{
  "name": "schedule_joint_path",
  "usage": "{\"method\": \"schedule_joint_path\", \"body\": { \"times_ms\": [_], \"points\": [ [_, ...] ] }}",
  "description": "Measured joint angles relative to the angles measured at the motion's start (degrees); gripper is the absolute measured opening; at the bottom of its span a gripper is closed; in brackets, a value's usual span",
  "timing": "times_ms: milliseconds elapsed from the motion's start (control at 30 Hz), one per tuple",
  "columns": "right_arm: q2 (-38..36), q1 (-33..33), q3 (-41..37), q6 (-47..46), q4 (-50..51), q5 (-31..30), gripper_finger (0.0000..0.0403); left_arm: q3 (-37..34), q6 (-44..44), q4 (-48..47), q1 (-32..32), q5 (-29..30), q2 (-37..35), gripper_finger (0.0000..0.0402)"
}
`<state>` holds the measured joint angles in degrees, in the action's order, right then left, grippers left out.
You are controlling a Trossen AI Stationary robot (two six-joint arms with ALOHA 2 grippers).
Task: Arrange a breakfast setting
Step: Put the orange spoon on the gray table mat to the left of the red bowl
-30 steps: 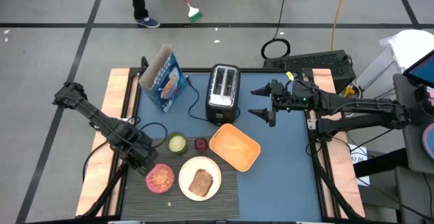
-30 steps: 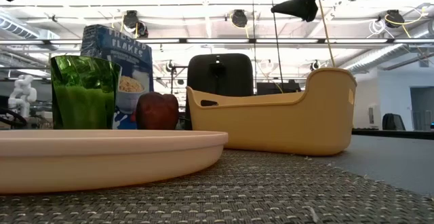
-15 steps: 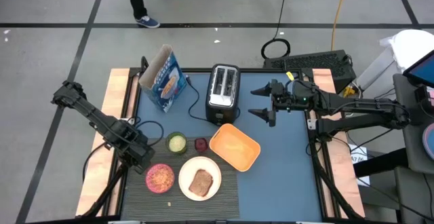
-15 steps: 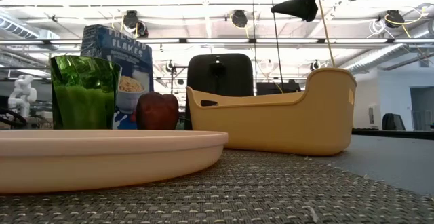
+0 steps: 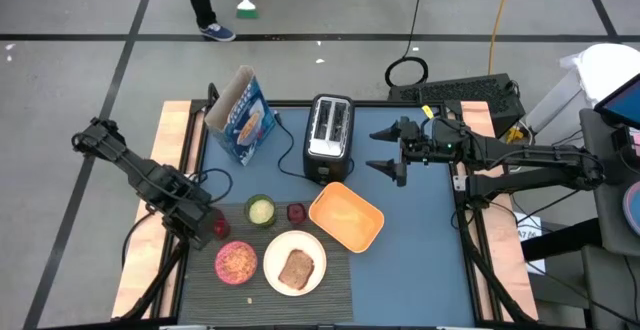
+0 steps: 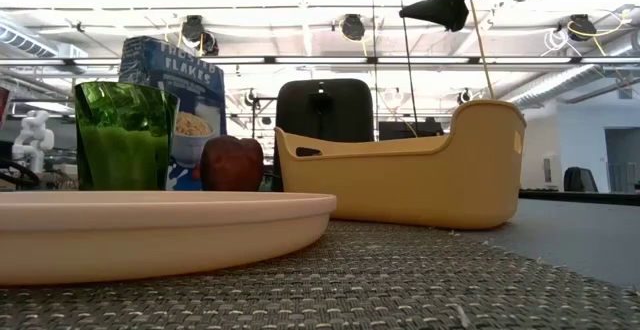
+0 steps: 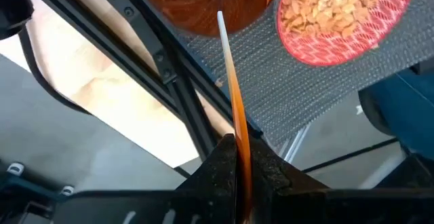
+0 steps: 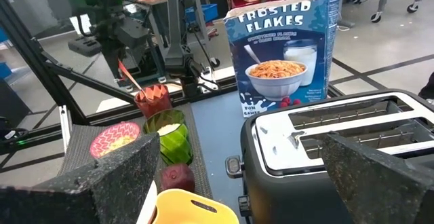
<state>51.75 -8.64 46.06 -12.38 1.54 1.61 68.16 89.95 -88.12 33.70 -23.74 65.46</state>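
Observation:
On the dark ribbed placemat (image 5: 335, 282) sit the white plate (image 5: 314, 255) with the toast slice (image 5: 296, 269), the pink bowl (image 5: 237, 262) holding cereal, the green cup (image 5: 261, 210) and the red glass (image 5: 221, 227). My left gripper (image 5: 203, 220) hangs over the mat's left edge, shut on the red-handled spoon (image 7: 232, 95), whose white end (image 7: 220, 20) reaches the mouth of the red glass (image 7: 203, 0). My right gripper (image 5: 386, 150) is open in the air beside the toaster. My left gripper pinches the spoon's red handle (image 7: 240, 139) between its two fingers. The fingers slant down from the table's left side, and the spoon runs on along them. The spoon hangs tilted, its lower end (image 8: 144, 89) at the glass's mouth (image 8: 152, 94).
The silver-black toaster (image 5: 329, 138) and the blue cereal box (image 5: 240, 115) stand at the back. A yellow basket (image 5: 346, 217) lies right of a small dark red round thing (image 5: 296, 212). A person stands on the floor beyond the table (image 5: 205, 0).
My left gripper has risen and drawn back toward the table's left edge, and the red glass that it covered now shows beside the bowl. The right arm has kept still.

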Motion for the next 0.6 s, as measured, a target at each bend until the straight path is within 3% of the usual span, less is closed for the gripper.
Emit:
{"method": "schedule_joint_path", "body": {
  "times_ms": [400, 600],
  "points": [
    [0.00, 0.02, 0.00, 0.00, 0.02, 0.00, 0.0396, 10.91, 0.83, -1.97, 0.04, 0.24, -4.37, 0.0014],
    [0.00, 0.00, 0.00, -0.28, 0.02, 0.00, 0.0396, 15.35, 0.89, -1.84, 0.04, 7.37, -4.94, 0.0014]
  ]
}}
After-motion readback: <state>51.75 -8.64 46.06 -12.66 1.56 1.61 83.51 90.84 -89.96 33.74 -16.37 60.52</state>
